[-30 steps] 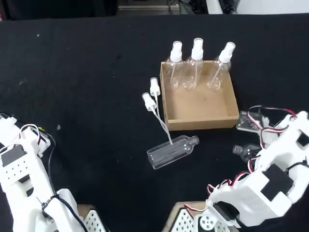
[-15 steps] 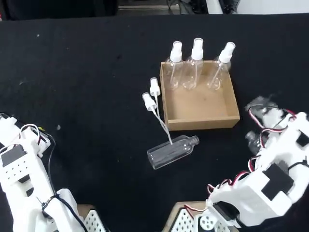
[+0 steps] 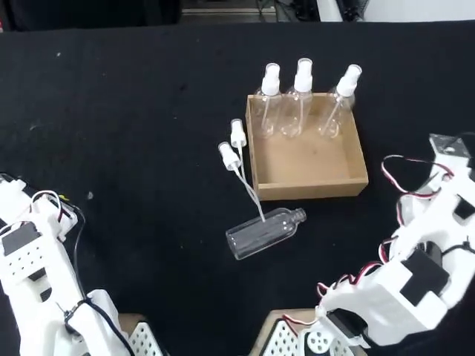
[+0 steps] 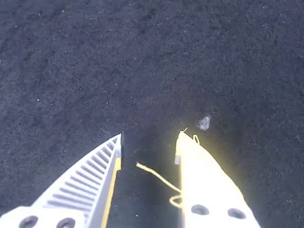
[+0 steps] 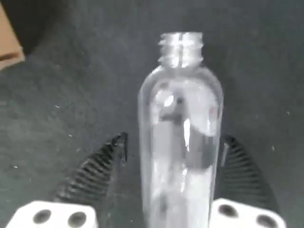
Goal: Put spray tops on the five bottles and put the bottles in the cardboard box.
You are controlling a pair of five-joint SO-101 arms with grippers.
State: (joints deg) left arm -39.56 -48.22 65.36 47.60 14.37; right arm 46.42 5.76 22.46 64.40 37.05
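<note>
The right tool (image 5: 173, 140), in the right wrist view, is partly open around a clear round plastic bottle (image 5: 180, 118), not yet pressed on it. Its two black ribbed fingers (image 5: 102, 175) stand on both sides of the bottle. The threaded neck of the bottle points away from the wrist and carries no spray top. Behind it is the black cloth table (image 5: 266, 57), and a corner of the brown cardboard box (image 5: 8, 40) is at the edge. In the left wrist view the left tool (image 4: 149, 137) is partly open and holds nothing. A thin yellow thread (image 4: 156, 175) hangs between its two white fingers (image 4: 80, 190), above the table, where a small pale speck (image 4: 204, 122) lies. In the high view the cardboard box (image 3: 308, 191) stands near the middle of the table. Three clear bottles with white spray tops (image 3: 300, 96) stand upright inside along its far wall. Two loose white spray tops with thin tubes (image 3: 228, 156) lie on the table just beside the box wall on the left arm's side. Their tubes reach to a second bare clear bottle (image 3: 263, 231), which lies on its side near the front wall of the box. The left arm (image 3: 37, 274) is at one near corner of the table and the right arm (image 3: 415, 289) at the other.
</note>
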